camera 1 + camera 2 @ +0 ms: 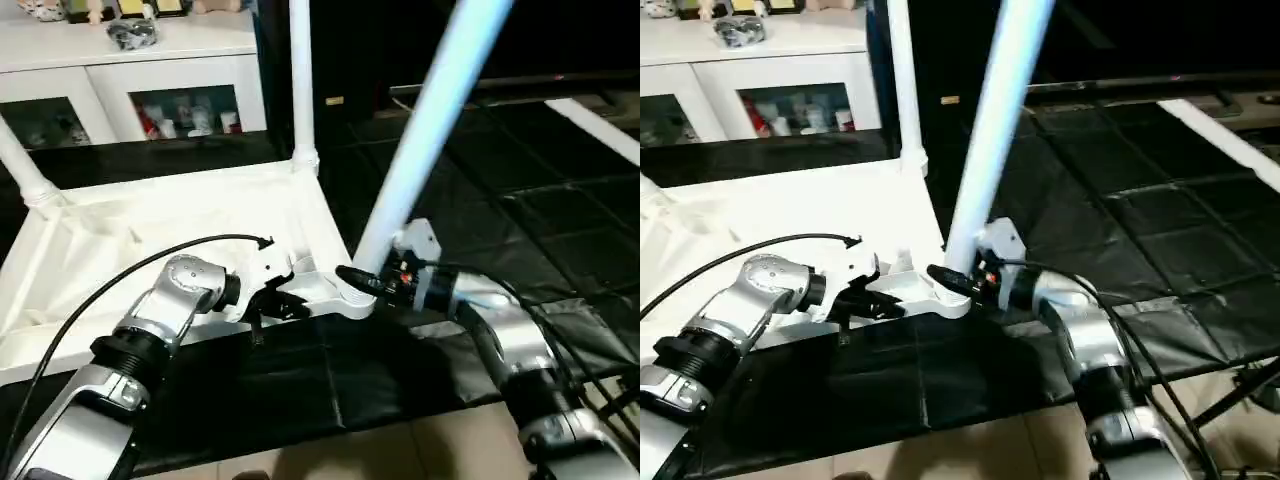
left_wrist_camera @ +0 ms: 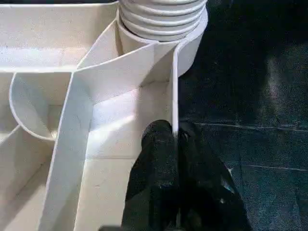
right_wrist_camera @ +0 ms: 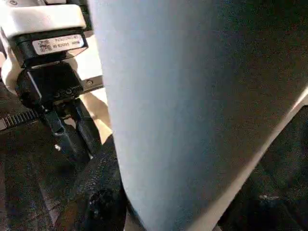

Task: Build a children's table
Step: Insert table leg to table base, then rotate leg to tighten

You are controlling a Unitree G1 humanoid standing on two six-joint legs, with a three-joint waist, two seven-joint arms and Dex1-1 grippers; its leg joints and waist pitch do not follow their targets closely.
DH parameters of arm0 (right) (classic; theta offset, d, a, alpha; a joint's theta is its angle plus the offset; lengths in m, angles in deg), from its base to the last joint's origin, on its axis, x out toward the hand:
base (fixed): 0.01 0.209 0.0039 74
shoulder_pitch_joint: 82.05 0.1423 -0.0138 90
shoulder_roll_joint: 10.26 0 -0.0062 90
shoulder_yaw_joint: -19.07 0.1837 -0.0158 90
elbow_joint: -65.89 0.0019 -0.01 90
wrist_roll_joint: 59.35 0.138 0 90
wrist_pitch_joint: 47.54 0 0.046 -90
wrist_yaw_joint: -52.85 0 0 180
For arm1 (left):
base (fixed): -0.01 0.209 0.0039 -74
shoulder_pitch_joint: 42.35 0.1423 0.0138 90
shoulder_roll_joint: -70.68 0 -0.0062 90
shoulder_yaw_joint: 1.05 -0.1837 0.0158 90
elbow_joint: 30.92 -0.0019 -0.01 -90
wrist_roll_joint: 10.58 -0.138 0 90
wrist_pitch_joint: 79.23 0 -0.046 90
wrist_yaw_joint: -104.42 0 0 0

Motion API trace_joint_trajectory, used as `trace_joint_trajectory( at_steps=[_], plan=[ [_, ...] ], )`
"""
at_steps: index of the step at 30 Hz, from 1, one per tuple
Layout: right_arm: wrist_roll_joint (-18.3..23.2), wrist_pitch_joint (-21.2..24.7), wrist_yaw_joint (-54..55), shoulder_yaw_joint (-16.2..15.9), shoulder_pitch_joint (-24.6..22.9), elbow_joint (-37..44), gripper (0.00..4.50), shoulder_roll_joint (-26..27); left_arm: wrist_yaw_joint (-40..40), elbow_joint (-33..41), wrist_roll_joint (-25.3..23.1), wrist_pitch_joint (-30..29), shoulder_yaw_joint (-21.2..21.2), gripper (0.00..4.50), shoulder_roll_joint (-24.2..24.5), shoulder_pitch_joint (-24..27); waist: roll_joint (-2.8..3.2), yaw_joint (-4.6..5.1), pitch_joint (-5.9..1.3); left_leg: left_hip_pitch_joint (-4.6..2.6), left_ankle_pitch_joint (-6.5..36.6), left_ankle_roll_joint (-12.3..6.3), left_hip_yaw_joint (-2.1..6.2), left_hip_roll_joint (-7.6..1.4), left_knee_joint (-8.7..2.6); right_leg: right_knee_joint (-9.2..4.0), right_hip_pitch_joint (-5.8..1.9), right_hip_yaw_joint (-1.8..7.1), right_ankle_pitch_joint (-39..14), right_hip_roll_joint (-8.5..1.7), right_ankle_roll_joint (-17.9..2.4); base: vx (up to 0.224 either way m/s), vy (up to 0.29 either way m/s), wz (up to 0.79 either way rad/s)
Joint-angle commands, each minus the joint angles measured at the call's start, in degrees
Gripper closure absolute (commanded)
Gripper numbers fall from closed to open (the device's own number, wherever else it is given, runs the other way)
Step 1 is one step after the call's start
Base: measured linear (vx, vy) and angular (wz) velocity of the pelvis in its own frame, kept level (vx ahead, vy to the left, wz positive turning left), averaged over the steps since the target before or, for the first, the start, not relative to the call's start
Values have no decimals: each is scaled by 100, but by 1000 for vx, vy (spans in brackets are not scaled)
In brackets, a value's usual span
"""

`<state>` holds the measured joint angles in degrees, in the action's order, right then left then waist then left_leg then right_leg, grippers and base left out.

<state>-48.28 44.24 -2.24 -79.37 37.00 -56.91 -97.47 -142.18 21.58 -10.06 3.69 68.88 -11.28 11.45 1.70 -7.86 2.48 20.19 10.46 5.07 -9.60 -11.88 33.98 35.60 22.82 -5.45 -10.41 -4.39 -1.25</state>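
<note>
The white table top (image 1: 150,250) lies upside down with its ribbed underside up. One leg (image 1: 300,80) stands upright in the far right corner, and another leg (image 1: 25,175) stands at the far left. My right gripper (image 1: 362,282) is shut on the base of a third, tilted leg (image 1: 430,130) at the near right corner socket (image 1: 345,300). That leg's ribbed end (image 2: 161,19) sits in the socket. My left gripper (image 2: 174,144) is shut on the thin rim wall (image 2: 174,86) just beside that corner, and its fingers (image 3: 72,130) appear in the right wrist view.
A white cabinet (image 1: 150,80) with glass-fronted shelves stands at the back left. Black mat (image 1: 520,220) covers the floor to the right and in front. A long white piece (image 1: 600,125) lies on the mat at the far right. A black cable (image 1: 120,275) arcs over my left forearm.
</note>
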Motion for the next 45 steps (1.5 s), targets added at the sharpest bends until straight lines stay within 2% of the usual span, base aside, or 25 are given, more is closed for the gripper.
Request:
trace_joint_trajectory(
  at_steps=[1,3,5,8,9,11,14,17,18,26,30,34,35,36,37,40,42,43,44,45],
  plan=[
    [-183,277,-362,-407,-236,-516,257,105,286,12,-64,60,271,450,200,-235,-32,39,-312,-26,1590,-112,45,-131,-440,-602,-240,301,-2555,-437,-680,0,0,0],
    [-189,215,-503,-414,-147,-631,257,140,140,65,-42,156,241,450,219,-200,-15,37,-316,-35,1609,-91,48,-133,-442,-604,-235,304,-2536,-436,-682,0,0,0],
    [-233,168,-656,-487,-100,-687,257,128,-55,125,-39,256,166,450,240,-172,-26,48,-318,-22,1619,-91,49,-131,-447,-603,-246,303,-2495,-433,-692,0,0,0],
    [-280,150,-1127,-695,-29,-729,257,89,-559,298,-71,482,-73,450,275,-133,-35,42,-335,-5,1469,-134,42,-149,-449,-558,-259,312,-2159,-423,-779,0,0,0],
    [-280,150,-1127,-695,-29,-729,257,89,-559,298,-71,482,-73,450,275,-133,-19,40,-346,-5,1425,-147,41,-161,-450,-529,-265,314,-1952,-417,-851,0,0,0],
    [-312,155,-1396,-843,-60,-651,257,35,-731,289,-139,503,-210,450,271,-202,-25,35,-357,-4,1317,-170,32,-168,-449,-496,-276,315,-1609,-410,-965,0,0,0],
    [-299,167,-1567,-927,-117,-578,257,16,-743,154,-214,526,-264,450,241,-312,-18,23,-355,-33,1377,-144,24,-177,-458,-494,-269,318,-1470,-413,-1057,0,0,0],
    [-312,171,-1668,-977,-145,-549,257,17,-773,70,-270,580,-289,450,243,-369,-43,6,-363,-52,1422,-121,22,-184,-462,-484,-275,322,-1393,-418,-1089,0,0,0],
    [-327,178,-1730,-1009,-154,-534,257,17,-817,40,-282,586,-297,450,247,-390,-60,-4,-354,-47,1482,-114,22,-177,-470,-500,-283,319,-1526,-427,-1059,0,0,0],
    [-380,118,-1815,-1059,-116,-580,257,84,-826,-166,-404,632,-305,450,246,-513,-61,-3,-312,-86,1846,-27,43,-184,-510,-593,-257,326,-2339,-461,-874,0,0,0],
    [-403,103,-1797,-1008,-119,-592,257,122,-800,-275,-448,623,-265,450,233,-562,-48,-12,-317,-67,1740,-36,47,-188,-514,-583,-263,330,-2247,-463,-878,0,0,0],
    [-422,60,-1741,-971,-116,-620,257,155,-779,-372,-467,628,-245,450,222,-613,-44,-8,-305,-77,1843,-23,51,-185,-520,-611,-252,328,-2437,-468,-837,0,0,0],
    [-403,51,-1641,-919,-107,-642,257,197,-762,-408,-452,597,-221,450,211,-633,-30,-7,-302,-87,1872,-18,51,-183,-521,-621,-244,329,-2502,-472,-827,0,0,0],
    [-387,47,-1570,-881,-100,-657,257,227,-752,-431,-440,574,-204,450,203,-645,-43,-1,-292,-92,1938,-9,56,-184,-529,-636,-243,327,-2613,-474,-802,0,0,0],
    [-369,29,-1362,-781,-63,-727,257,293,-711,-443,-410,506,-161,450,179,-651,-19,-2,-284,-103,1979,-5,55,-172,-525,-657,-234,328,-2740,-481,-771,0,0,0],
    [-404,-96,-887,-599,28,-931,257,395,-579,-379,-328,307,-50,450,129,-620,-45,41,-247,-142,2203,41,71,-155,-550,-710,-224,309,-3189,-488,-644,0,0,0],
    [-456,-203,-543,-497,87,-1071,257,450,-449,-301,-289,169,29,450,107,-576,-51,61,-242,-185,2266,70,84,-124,-528,-770,-186,286,-3649,-503,-491,0,0,0],
    [-504,-251,343,-210,253,-1405,257,593,-15,152,-181,-327,267,450,70,-320,-119,94,-232,-168,2231,78,96,-130,-540,-788,-194,275,-3795,-507,-407,0,0,0],
    [-487,-241,656,-88,310,-1515,257,655,164,389,-124,-555,372,450,46,-188,-85,142,-225,-159,2268,121,113,-127,-546,-785,-181,246,-3854,-506,-421,0,0,0],
    [-454,-222,900,17,360,-1608,257,717,348,646,-71,-802,473,450,4,-40,-111,212,-227,-152,2317,118,120,-125,-543,-806,-184,221,-3886,-501,-404,0,0,0]
  ],
)
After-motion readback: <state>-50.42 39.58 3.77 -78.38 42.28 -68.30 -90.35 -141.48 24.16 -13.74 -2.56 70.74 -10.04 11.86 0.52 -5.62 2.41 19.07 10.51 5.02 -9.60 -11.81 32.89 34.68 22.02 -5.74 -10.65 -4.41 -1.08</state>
